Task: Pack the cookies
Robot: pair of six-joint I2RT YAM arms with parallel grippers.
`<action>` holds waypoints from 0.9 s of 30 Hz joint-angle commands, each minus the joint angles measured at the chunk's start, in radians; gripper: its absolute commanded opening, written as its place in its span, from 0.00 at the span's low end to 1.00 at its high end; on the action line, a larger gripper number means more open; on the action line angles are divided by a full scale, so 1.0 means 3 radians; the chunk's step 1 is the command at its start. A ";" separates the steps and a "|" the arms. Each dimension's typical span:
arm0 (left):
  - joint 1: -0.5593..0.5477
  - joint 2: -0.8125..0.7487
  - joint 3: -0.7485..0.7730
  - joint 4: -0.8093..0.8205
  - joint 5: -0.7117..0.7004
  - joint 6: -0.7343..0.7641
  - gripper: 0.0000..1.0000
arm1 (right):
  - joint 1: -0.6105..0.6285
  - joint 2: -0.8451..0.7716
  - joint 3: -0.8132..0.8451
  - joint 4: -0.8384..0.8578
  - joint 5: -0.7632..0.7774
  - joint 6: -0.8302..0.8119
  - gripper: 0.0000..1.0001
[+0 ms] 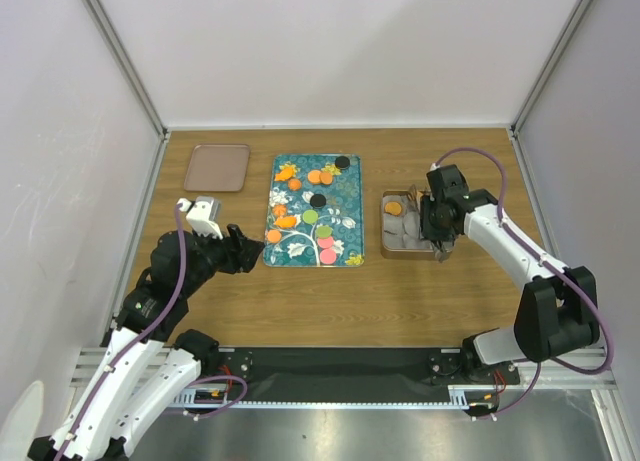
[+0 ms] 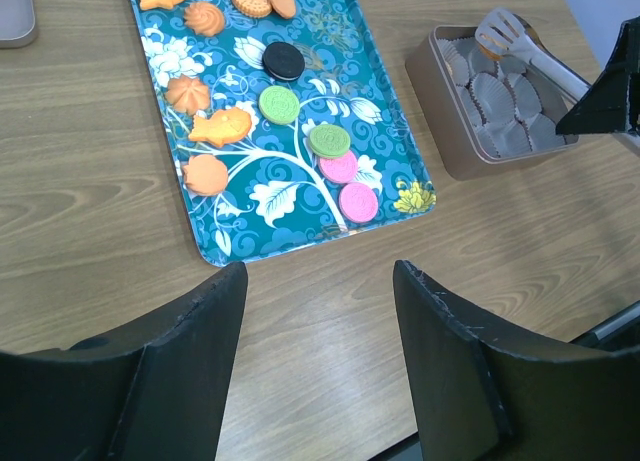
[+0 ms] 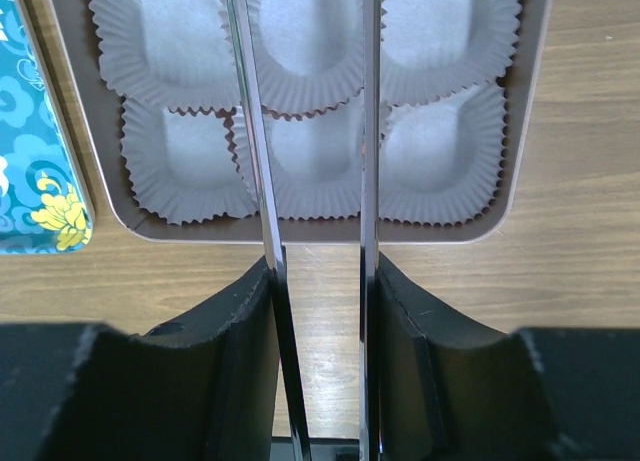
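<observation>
Overhead, tongs [image 3: 258, 181] cross the lined tin [image 3: 75, 41]; cookies [image 2: 280, 104] dot the tray [image 2: 225, 246].

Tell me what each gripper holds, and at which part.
The right gripper clamps the metal tongs across their two arms; the left gripper is open and empty.

A teal floral tray [image 1: 352, 196] is laid centrally, a brown lid [image 1: 217, 167] at ten o'clock, a paper-lined tin [image 1: 405, 255] under tongs [image 2: 540, 59] at three.
</observation>
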 commanded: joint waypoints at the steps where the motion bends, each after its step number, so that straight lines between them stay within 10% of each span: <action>1: -0.0031 0.0027 -0.0003 0.0086 0.0019 0.0045 0.66 | -0.0013 0.0043 0.0031 0.0159 -0.0049 -0.0025 0.33; 27: -0.0036 0.0052 0.0002 0.0081 0.0024 0.0040 0.66 | -0.0013 -0.0125 0.0066 0.0087 0.0023 0.0016 0.50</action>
